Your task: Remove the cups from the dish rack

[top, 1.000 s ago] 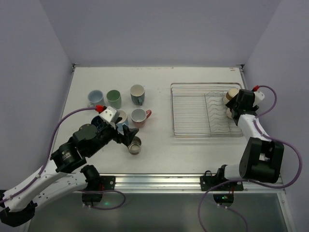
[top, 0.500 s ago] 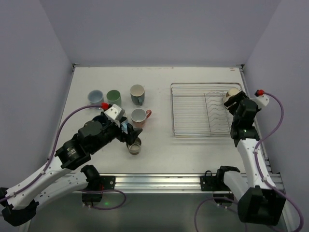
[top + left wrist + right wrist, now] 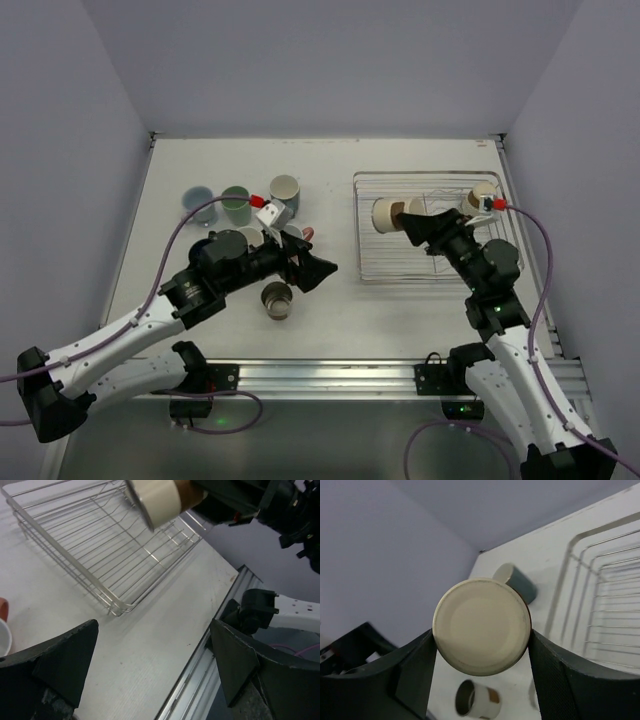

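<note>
While your right gripper (image 3: 403, 218) squeezes a beige cup (image 3: 383, 214) on its side above the dish rack (image 3: 375, 262), your left gripper (image 3: 312, 265) hangs wide open near the other cups (image 3: 236, 205) on the table (image 3: 400, 310).

White table (image 3: 340, 310), pale lilac walls (image 3: 330, 60), silver rail (image 3: 330, 374) along near edge
</note>
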Robot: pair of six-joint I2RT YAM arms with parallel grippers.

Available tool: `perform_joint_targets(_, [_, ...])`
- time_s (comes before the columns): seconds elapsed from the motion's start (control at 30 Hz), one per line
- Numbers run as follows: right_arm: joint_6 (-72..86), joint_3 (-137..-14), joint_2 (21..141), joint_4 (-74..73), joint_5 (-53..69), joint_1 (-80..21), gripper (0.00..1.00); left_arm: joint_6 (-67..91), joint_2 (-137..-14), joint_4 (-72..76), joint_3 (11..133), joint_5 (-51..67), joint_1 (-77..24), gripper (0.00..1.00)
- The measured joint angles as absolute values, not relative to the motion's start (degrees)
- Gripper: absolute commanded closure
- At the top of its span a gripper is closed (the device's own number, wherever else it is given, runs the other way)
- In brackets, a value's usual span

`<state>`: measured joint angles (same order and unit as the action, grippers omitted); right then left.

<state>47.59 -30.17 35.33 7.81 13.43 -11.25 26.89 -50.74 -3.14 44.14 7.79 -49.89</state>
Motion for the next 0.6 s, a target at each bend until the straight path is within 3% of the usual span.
perform_joint_targets(0.23, [56.64,-26.74,38.74,24.14,26.87,-18.06,0.64,35.44,-56.62,9.37,44.14,11.62,-49.89,0.11])
perform_joint_targets(0.33, [60.1,-24.86,40.88,31.05,30.02,-19.73,0.64,38.63,-58.48,13.28,43.7,12.93,-49.89,0.19])
perform_joint_targets(0.6, [67.75,-20.82,47.92,43.29,33.21,-24.64,0.64,43.62,-58.65,19.55,40.84,14.72,-49.84,0.58])
